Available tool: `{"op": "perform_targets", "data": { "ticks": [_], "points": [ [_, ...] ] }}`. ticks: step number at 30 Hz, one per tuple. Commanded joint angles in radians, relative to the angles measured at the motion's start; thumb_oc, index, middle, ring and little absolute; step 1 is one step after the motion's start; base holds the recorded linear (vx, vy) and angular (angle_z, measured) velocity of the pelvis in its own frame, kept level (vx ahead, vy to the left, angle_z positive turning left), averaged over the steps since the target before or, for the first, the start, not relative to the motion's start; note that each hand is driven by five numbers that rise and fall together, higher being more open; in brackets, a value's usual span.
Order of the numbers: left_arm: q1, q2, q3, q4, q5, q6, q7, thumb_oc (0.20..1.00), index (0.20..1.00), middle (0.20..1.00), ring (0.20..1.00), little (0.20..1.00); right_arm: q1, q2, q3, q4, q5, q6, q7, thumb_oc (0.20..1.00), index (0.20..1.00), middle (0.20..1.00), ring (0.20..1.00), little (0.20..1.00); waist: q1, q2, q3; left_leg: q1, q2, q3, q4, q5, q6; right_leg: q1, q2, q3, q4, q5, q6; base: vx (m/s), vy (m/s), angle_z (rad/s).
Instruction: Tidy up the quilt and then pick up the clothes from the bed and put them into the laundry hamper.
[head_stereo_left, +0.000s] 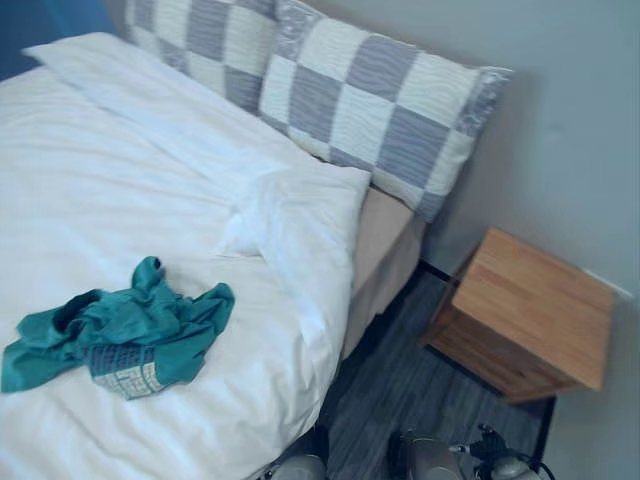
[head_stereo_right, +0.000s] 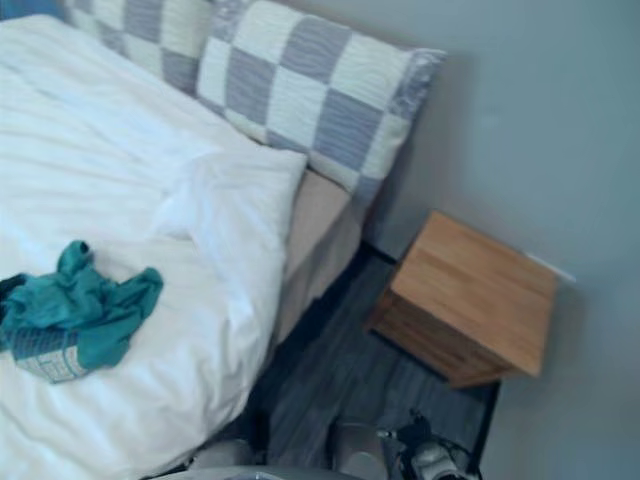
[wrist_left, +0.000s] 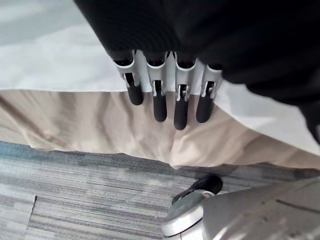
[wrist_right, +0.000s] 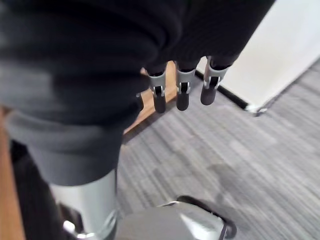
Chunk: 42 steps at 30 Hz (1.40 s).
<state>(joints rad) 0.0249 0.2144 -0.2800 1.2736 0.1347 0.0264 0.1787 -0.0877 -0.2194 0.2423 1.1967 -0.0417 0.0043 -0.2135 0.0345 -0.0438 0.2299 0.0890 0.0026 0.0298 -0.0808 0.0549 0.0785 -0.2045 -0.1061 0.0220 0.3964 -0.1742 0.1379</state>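
Left eye view: a crumpled teal garment (head_stereo_left: 120, 335) lies on the white quilt (head_stereo_left: 90, 210) of the bed, whose near corner is folded back below the checked pillows (head_stereo_left: 370, 110); a wooden nightstand (head_stereo_left: 525, 315) stands beside the bed.

Left wrist view: the left hand (wrist_left: 167, 90) hangs by the quilt's edge, fingers (wrist_left: 159, 105) straight, holding nothing.

Right wrist view: the right hand (wrist_right: 182, 87) hangs over grey carpet (wrist_right: 240, 155), fingers relaxed, empty

White quilt (head_stereo_left: 120, 200) broad, open around teal clothes (head_stereo_left: 120, 335). Folded-back corner (head_stereo_left: 300, 225) bunched beside checked pillows (head_stereo_left: 370, 110). Wooden nightstand (head_stereo_left: 525, 315) crowds narrow floor strip (head_stereo_left: 400, 385) beside bed.
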Motion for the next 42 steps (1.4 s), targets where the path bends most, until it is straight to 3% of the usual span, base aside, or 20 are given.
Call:
{"op": "perform_targets", "data": {
  "ticks": [1, 3, 5, 6, 8, 10, 11, 12, 13, 14, 15, 18, 19, 23, 27, 30, 31, 34, 38, 42],
  "points": [
    [-0.180, 0.008, -0.015, -0.024, 0.062, -0.071, 0.069, 1.000, 1.000, 1.000, 1.000, 1.000, -0.028, -0.017, 0.009, 0.003, -0.015, -0.003, -0.006, 1.000, 1.000, 1.000, 1.000, 1.000, 0.000, 0.002, 0.002, 0.019, 0.014, -0.042, 0.008, -0.107, -0.092, 0.092, 0.014, 0.121, -0.216, 0.104, 0.036, 0.18, -0.235, 1.18],
    [-0.188, 0.017, -0.019, -0.011, 0.074, -0.069, 0.074, 1.000, 1.000, 1.000, 1.000, 1.000, -0.016, -0.007, 0.003, 0.007, -0.005, 0.000, 0.003, 1.000, 1.000, 1.000, 1.000, 1.000, -0.013, -0.013, 0.000, 0.031, 0.022, -0.139, 0.011, -0.130, -0.111, 0.087, -0.023, 0.284, -0.299, 0.163, 0.061, 0.25, -0.396, 1.57],
    [-0.187, 0.030, -0.020, -0.002, 0.079, -0.069, 0.072, 1.000, 1.000, 1.000, 1.000, 1.000, -0.003, 0.008, -0.005, 0.007, 0.011, 0.000, 0.011, 1.000, 1.000, 1.000, 1.000, 1.000, -0.023, -0.027, -0.003, 0.037, 0.043, -0.209, 0.012, -0.139, -0.143, 0.079, -0.039, 0.376, -0.316, 0.200, 0.082, 0.28, -0.570, 1.91],
    [-0.176, 0.047, -0.008, 0.010, 0.062, -0.074, 0.073, 1.000, 1.000, 1.000, 1.000, 1.000, 0.009, 0.017, -0.020, 0.008, 0.025, -0.003, 0.014, 1.000, 1.000, 1.000, 1.000, 1.000, -0.008, -0.044, -0.012, 0.044, 0.075, -0.243, 0.014, -0.148, -0.173, 0.097, -0.082, 0.327, -0.348, 0.193, 0.079, 0.24, -0.524, 1.36],
    [-0.162, 0.052, -0.002, 0.013, 0.061, -0.076, 0.073, 1.000, 1.000, 1.000, 1.000, 1.000, 0.012, 0.020, -0.026, 0.007, 0.029, -0.003, 0.015, 1.000, 1.000, 1.000, 1.000, 1.000, -0.014, -0.050, -0.013, 0.045, 0.085, -0.265, 0.012, -0.143, -0.185, 0.127, -0.097, 0.291, -0.358, 0.179, 0.087, 0.17, -0.477, 0.83],
    [-0.138, 0.056, 0.029, 0.010, 0.029, -0.075, 0.085, 1.000, 1.000, 1.000, 1.000, 1.000, -0.009, 0.002, -0.037, -0.034, 0.052, -0.022, -0.003, 1.000, 1.000, 1.000, 1.000, 1.000, -0.012, -0.047, -0.021, -0.002, 0.158, -0.265, 0.032, -0.100, -0.225, 0.146, -0.048, 0.263, -0.391, 0.167, 0.082, 0.15, -0.669, 0.88],
    [-0.138, 0.056, 0.029, 0.010, 0.029, -0.074, 0.085, 1.000, 1.000, 1.000, 1.000, 1.000, -0.008, 0.002, -0.037, -0.034, 0.052, -0.022, -0.003, 1.000, 1.000, 1.000, 1.000, 1.000, -0.015, -0.046, -0.022, -0.004, 0.160, -0.268, 0.032, -0.101, -0.225, 0.146, -0.047, 0.261, -0.391, 0.167, 0.081, 0.07, -0.483, 0.87],
    [-0.141, 0.050, 0.032, 0.003, 0.020, -0.076, 0.088, 1.000, 1.000, 1.000, 1.000, 1.000, -0.015, -0.017, -0.048, -0.065, 0.055, -0.026, -0.014, 1.000, 1.000, 1.000, 1.000, 1.000, -0.018, -0.044, -0.014, -0.043, 0.159, -0.235, 0.061, -0.093, -0.217, 0.155, -0.047, 0.239, -0.395, 0.156, 0.069, -0.13, -0.255, 0.88],
    [-0.146, 0.043, 0.029, -0.014, 0.020, -0.075, 0.093, 1.000, 1.000, 1.000, 1.000, 1.000, -0.020, -0.073, -0.072, -0.150, 0.055, -0.042, -0.043, 1.000, 1.000, 1.000, 1.000, 1.000, -0.052, -0.049, 0.004, -0.087, 0.178, 0.008, 0.123, -0.095, -0.189, 0.180, -0.063, 0.173, -0.395, 0.135, 0.048, -0.13, -0.254, 0.95],
    [-0.147, 0.043, 0.030, -0.014, 0.020, -0.075, 0.093, 1.000, 1.000, 1.000, 1.000, 1.000, -0.020, -0.073, -0.072, -0.151, 0.055, -0.042, -0.043, 1.000, 1.000, 1.000, 1.000, 1.000, -0.051, -0.049, 0.002, -0.090, 0.179, 0.008, 0.124, -0.093, -0.189, 0.176, -0.062, 0.174, -0.395, 0.137, 0.048, -0.19, -0.251, 1.17],
    [-0.152, 0.047, 0.021, -0.036, 0.034, -0.071, 0.090, 1.000, 1.000, 1.000, 1.000, 1.000, -0.007, -0.105, -0.085, -0.212, 0.039, -0.042, -0.063, 1.000, 1.000, 1.000, 1.000, 1.000, -0.074, -0.053, 0.005, -0.094, 0.183, 0.149, 0.180, -0.124, -0.172, 0.179, -0.068, 0.124, -0.395, 0.130, 0.035, -0.16, -0.177, 1.18],
    [-0.147, 0.061, 0.013, -0.075, 0.080, -0.064, 0.080, 1.000, 1.000, 1.000, 1.000, 1.000, 0.042, -0.223, -0.172, -0.424, -0.016, -0.048, -0.115, 1.000, 1.000, 1.000, 1.000, 1.000, -0.105, -0.043, -0.004, -0.104, 0.126, 0.305, 0.311, -0.194, -0.154, 0.174, -0.063, 0.017, -0.386, 0.113, 0.014, -0.15, -0.168, 1.13],
    [-0.138, 0.048, 0.001, -0.094, 0.099, -0.073, 0.054, 1.000, 1.000, 1.000, 1.000, 1.000, 0.082, -0.269, -0.244, -0.553, -0.054, -0.048, -0.129, 1.000, 1.000, 1.000, 1.000, 1.000, -0.128, -0.015, -0.020, -0.060, 0.112, 0.380, 0.233, -0.185, -0.147, 0.186, -0.062, -0.056, -0.371, 0.108, 0.029, 0.00, 0.033, 1.36],
    [-0.133, 0.047, -0.024, -0.095, 0.149, -0.082, 0.026, 1.000, 1.000, 1.000, 1.000, 1.000, 0.086, -0.363, -0.327, -0.733, -0.149, -0.048, -0.153, 1.000, 1.000, 1.000, 1.000, 1.000, -0.144, -0.001, -0.031, -0.047, 0.089, 0.325, 0.159, -0.159, -0.146, 0.181, -0.077, -0.106, -0.344, 0.124, 0.034, -0.01, 0.057, 1.19],
    [-0.126, 0.062, -0.042, -0.100, 0.155, -0.089, 0.000, 1.000, 1.000, 1.000, 1.000, 1.000, -0.010, -0.481, -0.349, -0.801, -0.218, -0.048, -0.178, 1.000, 1.000, 1.000, 1.000, 1.000, -0.121, -0.006, -0.037, -0.021, 0.087, 0.299, 0.073, -0.132, -0.133, 0.171, -0.077, -0.122, -0.321, 0.124, 0.042, -0.01, 0.016, 0.58],
    [-0.142, 0.080, -0.054, -0.088, 0.150, -0.083, 0.002, 1.000, 1.000, 1.000, 1.000, 1.000, -0.168, -0.568, -0.277, -0.804, -0.246, -0.040, -0.186, 1.000, 1.000, 1.000, 1.000, 1.000, -0.095, -0.013, -0.009, -0.023, 0.088, 0.282, 0.033, -0.108, -0.131, 0.112, -0.050, -0.092, -0.231, 0.103, 0.047, -0.09, -0.054, 0.28],
    [-0.162, 0.090, -0.070, -0.076, 0.149, -0.081, 0.008, 1.000, 1.000, 1.000, 1.000, 1.000, -0.267, -0.604, -0.221, -0.796, -0.246, -0.035, -0.186, 1.000, 1.000, 1.000, 1.000, 1.000, -0.087, -0.010, 0.016, -0.028, 0.086, 0.256, 0.024, -0.104, -0.133, 0.080, -0.026, -0.021, -0.217, 0.096, 0.057, -0.08, -0.093, 0.36],
    [-0.182, 0.109, -0.091, -0.071, 0.141, -0.085, 0.016, 1.000, 1.000, 1.000, 1.000, 1.000, -0.446, -0.642, -0.111, -0.757, -0.238, -0.023, -0.176, 1.000, 1.000, 1.000, 1.000, 1.000, -0.064, -0.013, 0.037, -0.063, 0.088, 0.232, 0.034, -0.099, -0.147, 0.049, -0.041, 0.044, -0.282, 0.132, 0.051, -0.03, -0.111, 0.59],
    [-0.193, 0.125, -0.088, -0.089, 0.102, -0.102, 0.046, 1.000, 1.000, 1.000, 1.000, 1.000, -0.697, -0.675, 0.046, -0.652, -0.232, -0.006, -0.161, 1.000, 1.000, 1.000, 1.000, 1.000, -0.039, -0.011, 0.068, -0.119, 0.095, 0.241, 0.055, -0.081, -0.161, 0.017, -0.058, 0.019, -0.316, 0.164, 0.049, -0.04, -0.130, 0.01],
    [-0.225, 0.145, -0.117, -0.105, 0.042, -0.130, 0.067, 1.000, 1.000, 1.000, 1.000, 1.000, -1.057, -0.671, 0.292, -0.319, -0.204, -0.002, -0.143, 1.000, 1.000, 1.000, 1.000, 1.000, -0.014, 0.024, 0.135, -0.218, 0.116, 0.221, 0.094, -0.057, -0.181, -0.071, -0.044, -0.014, -0.293, 0.167, 0.040, -0.07, -0.112, 0.08]
  ]
}}
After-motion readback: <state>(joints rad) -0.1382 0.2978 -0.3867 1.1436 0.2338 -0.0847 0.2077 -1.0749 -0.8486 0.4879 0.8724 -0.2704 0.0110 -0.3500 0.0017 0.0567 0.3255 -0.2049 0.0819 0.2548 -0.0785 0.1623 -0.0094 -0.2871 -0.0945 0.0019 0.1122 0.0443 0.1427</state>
